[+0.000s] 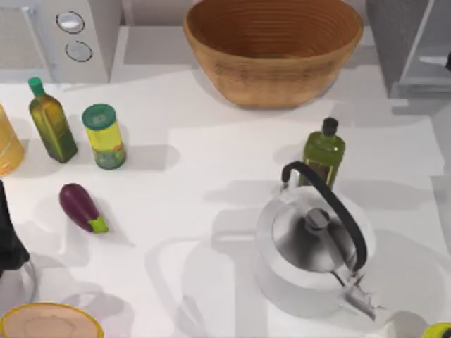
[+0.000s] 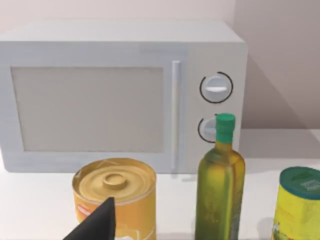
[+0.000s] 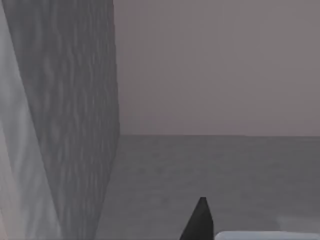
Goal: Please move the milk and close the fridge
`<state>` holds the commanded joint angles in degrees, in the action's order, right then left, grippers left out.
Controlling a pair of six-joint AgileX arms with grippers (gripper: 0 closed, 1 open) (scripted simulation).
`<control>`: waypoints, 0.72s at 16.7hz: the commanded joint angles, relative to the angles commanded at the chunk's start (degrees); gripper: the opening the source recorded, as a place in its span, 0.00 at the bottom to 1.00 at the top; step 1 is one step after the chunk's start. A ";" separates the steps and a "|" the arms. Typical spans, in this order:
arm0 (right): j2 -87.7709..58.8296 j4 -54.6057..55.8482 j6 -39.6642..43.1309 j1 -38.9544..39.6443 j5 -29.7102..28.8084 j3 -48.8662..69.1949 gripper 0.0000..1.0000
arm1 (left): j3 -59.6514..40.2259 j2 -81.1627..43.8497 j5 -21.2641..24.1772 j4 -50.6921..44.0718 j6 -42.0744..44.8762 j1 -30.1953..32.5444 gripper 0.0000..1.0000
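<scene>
The fridge (image 1: 393, 36) is the dark grey box at the table's back right corner, with its pale door panel (image 1: 431, 42) at the view's right edge. A small dark part of my right gripper (image 1: 447, 63) shows at that edge beside the panel. In the right wrist view, my right gripper (image 3: 200, 222) is close to a dark grey fridge wall (image 3: 75, 100), with a pale strip beside it that I cannot identify. The milk is out of view. My left gripper (image 2: 95, 227) hangs low at the table's left edge, in front of a yellow can (image 2: 117, 200).
A light grey microwave (image 1: 67, 35) stands back left and a wicker basket (image 1: 273, 46) back centre. An oil bottle (image 1: 51, 121), a green-lidded jar (image 1: 104, 137) and an eggplant (image 1: 81, 208) stand on the left. A kettle (image 1: 313, 246) and green bottle (image 1: 324, 151) are right of centre.
</scene>
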<state>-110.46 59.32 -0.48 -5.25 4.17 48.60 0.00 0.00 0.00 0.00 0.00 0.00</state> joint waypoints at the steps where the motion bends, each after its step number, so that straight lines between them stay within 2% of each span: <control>1: -2.07 -0.51 0.05 -0.17 1.04 2.48 0.00 | 0.00 0.00 0.00 0.00 0.00 0.00 1.00; 7: -17.27 -4.33 0.37 -4.27 4.79 20.72 0.00 | 0.00 0.00 0.00 0.00 0.00 0.00 1.00; 12: -19.78 -5.57 0.50 -6.07 5.46 23.41 0.00 | 0.00 0.00 0.00 0.00 0.00 0.00 1.00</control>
<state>-130.24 53.75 0.02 -11.32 9.62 72.01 0.00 0.00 0.00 0.00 0.00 0.00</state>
